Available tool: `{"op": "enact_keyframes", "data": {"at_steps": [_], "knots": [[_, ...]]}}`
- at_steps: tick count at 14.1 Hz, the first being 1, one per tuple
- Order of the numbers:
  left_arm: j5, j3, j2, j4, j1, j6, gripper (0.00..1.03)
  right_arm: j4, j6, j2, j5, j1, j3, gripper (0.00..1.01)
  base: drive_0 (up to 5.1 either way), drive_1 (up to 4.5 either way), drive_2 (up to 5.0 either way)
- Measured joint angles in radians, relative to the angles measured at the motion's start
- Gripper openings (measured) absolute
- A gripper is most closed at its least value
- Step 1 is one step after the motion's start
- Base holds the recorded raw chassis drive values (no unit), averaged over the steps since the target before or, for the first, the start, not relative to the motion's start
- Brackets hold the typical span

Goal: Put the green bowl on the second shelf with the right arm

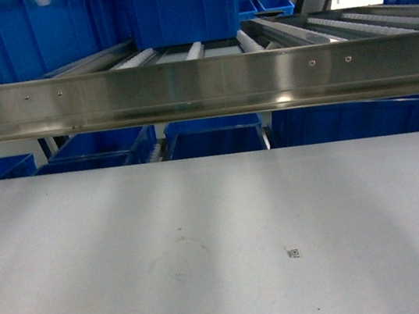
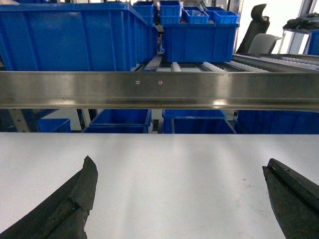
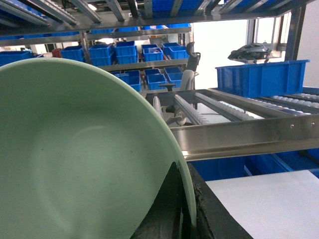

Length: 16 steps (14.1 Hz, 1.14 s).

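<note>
The pale green bowl (image 3: 75, 159) fills the left half of the right wrist view, tilted with its hollow facing the camera. My right gripper (image 3: 184, 172) is shut on its rim, one black finger (image 3: 167, 209) inside the bowl and the other outside. Beyond it runs the steel front rail (image 3: 249, 137) of a roller shelf. Which level counts as the second shelf I cannot tell. My left gripper (image 2: 179, 162) stands open over the white table (image 2: 174, 199), nothing between its fingers. The head view shows neither gripper nor the bowl.
A steel rail (image 1: 199, 87) crosses the head view above the white table (image 1: 207, 244). On the rollers behind it stands a blue crate (image 1: 181, 11). More blue crates (image 1: 214, 136) sit below the rail, and another (image 3: 261, 77) rests on the rollers at right.
</note>
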<state>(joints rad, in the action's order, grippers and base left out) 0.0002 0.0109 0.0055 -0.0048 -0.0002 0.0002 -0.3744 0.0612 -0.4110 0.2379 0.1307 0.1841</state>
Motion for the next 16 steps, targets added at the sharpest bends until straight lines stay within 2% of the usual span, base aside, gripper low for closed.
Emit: {"op": "enact_keyframes", "data": {"at_steps": [6, 16], "knots": [[0.0, 0.0, 0.0, 0.002, 0.0, 0.0, 0.98, 0.0, 0.0, 0.0, 0.0, 0.0, 0.0, 0.02, 0.0, 0.0, 0.0], [-0.001, 0.0, 0.0, -0.001, 0.0, 0.0, 0.98, 0.001, -0.001, 0.0, 0.001, -0.001, 0.0, 0.02, -5.1, 2.31, 2.3]]}}
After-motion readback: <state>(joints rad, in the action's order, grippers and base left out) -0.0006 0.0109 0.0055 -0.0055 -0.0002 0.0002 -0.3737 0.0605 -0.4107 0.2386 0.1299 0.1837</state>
